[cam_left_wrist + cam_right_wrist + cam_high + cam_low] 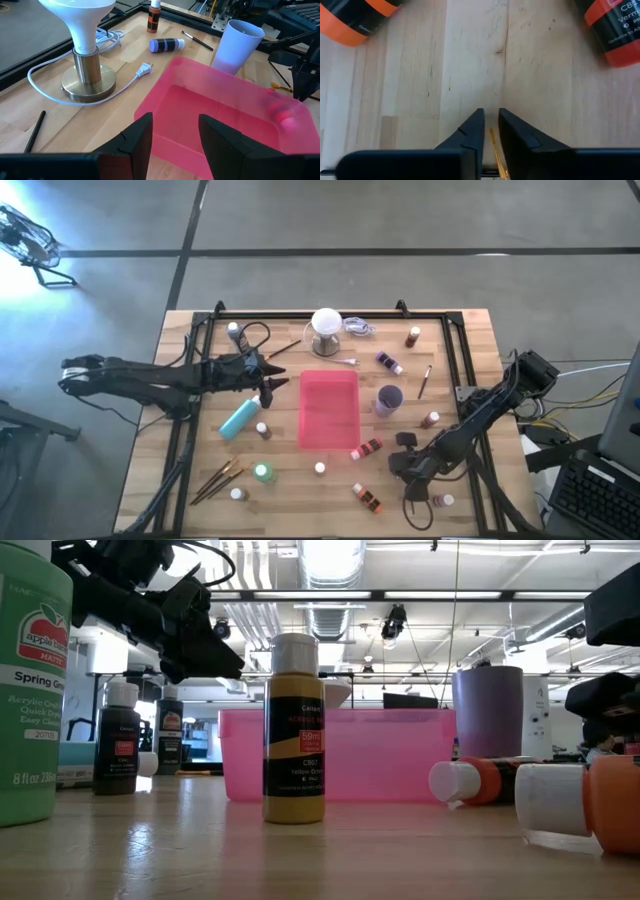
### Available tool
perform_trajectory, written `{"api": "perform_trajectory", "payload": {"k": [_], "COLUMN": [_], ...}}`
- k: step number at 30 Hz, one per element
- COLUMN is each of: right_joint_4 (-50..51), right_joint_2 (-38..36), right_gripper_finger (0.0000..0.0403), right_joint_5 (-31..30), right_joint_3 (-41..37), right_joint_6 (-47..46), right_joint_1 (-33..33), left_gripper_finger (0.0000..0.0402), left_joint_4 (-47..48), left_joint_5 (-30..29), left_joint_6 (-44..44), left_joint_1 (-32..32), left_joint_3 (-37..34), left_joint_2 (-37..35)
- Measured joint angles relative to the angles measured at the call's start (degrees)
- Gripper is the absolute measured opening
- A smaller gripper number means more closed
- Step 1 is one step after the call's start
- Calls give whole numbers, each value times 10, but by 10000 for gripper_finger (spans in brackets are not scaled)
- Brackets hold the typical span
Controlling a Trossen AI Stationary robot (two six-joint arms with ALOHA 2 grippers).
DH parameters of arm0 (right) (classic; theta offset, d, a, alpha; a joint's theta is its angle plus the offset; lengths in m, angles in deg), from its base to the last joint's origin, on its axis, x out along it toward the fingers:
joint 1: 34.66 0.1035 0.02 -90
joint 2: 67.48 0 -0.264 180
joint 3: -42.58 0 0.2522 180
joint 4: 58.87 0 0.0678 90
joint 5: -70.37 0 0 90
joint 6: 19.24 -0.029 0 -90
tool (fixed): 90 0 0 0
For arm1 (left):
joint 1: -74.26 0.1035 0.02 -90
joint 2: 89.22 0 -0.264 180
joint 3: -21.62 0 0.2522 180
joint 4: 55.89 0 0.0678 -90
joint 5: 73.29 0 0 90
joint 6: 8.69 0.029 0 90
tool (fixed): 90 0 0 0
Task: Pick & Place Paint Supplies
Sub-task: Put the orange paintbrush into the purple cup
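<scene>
The pink tray (328,408) lies mid-table. My left gripper (275,375) hovers open at its far-left corner, above the tray's rim (165,75), with nothing between the fingers. Near the right front, my right gripper (400,465) points steeply down at bare wood between a lying orange and a lying red paint bottle (355,20) (615,30). Its fingers (491,114) stand a narrow gap apart, with a thin golden strip (496,145) between them. A teal bottle (240,418) lies left of the tray. A green bottle (263,473) and brushes (215,478) sit at the near left. My right gripper has the thin golden strip (494,137) in the gap between its fingers. I cannot tell what the strip is or whether the fingers touch it.
A white ball-topped lamp (326,330) with its cord stands at the far middle. A purple cup (388,398), a lying purple bottle (389,362), a brush (424,380) and small upright bottles (413,336) (430,420) are right of the tray. A yellow bottle (293,730) stands in front of the tray.
</scene>
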Motion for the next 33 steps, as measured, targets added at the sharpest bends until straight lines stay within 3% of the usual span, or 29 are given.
{"api": "perform_trajectory", "payload": {"k": [8, 15, 20, 27, 33], "right_joint_4": [35, 43, 50, 52, 51], "right_joint_2": [-2, -2, -2, -2, -2], "right_gripper_finger": [116, 130, 97, 18, 9], "right_joint_5": [7, 9, 11, 36, 41], "right_joint_3": [2, 2, 2, 2, 2], "right_joint_6": [-2, -2, -1, -1, -4], "right_joint_1": [0, 0, 0, -1, 0], "left_gripper_finger": [165, 165, 165, 165, 165], "left_joint_4": [2, 2, 3, 3, 3], "left_joint_5": [0, 0, 0, 0, 0], "left_joint_6": [0, 0, 0, 0, 0], "left_joint_1": [0, 0, 0, 0, 0], "left_joint_3": [0, 0, 0, 0, 0], "left_joint_2": [0, 0, 0, 0, 0]}}
